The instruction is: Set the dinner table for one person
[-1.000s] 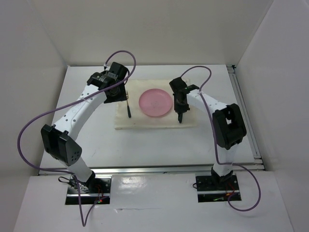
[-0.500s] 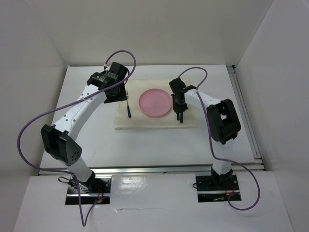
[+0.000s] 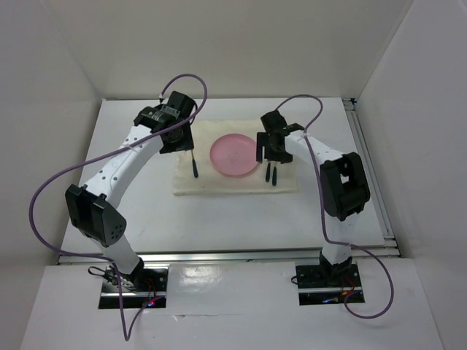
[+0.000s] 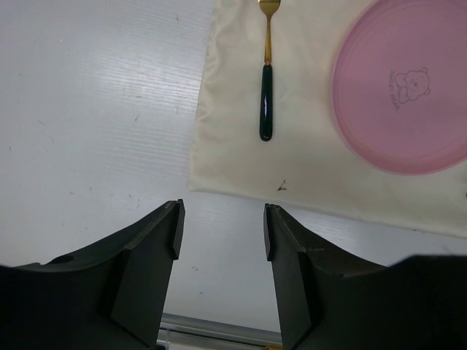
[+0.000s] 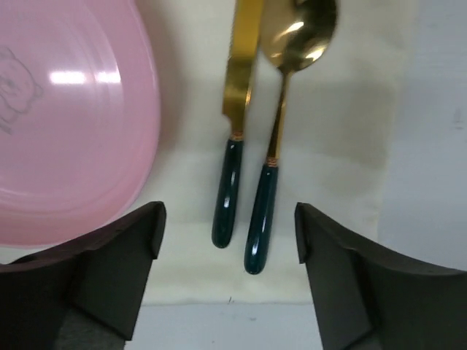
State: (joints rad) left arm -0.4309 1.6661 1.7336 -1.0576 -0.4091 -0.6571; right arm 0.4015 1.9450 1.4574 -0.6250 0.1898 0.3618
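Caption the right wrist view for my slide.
Open right gripper above knife and spoon, side by side on the cloth beside the pink plate.

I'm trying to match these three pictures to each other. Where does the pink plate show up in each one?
Top external: the pink plate lies at the middle of the picture, on the cream cloth.
Left wrist: the pink plate is at the upper right, cut off by the picture's edge.
Right wrist: the pink plate fills the left side, also cut off.
Shared landmark: the cream cloth under the plate shows in all three.
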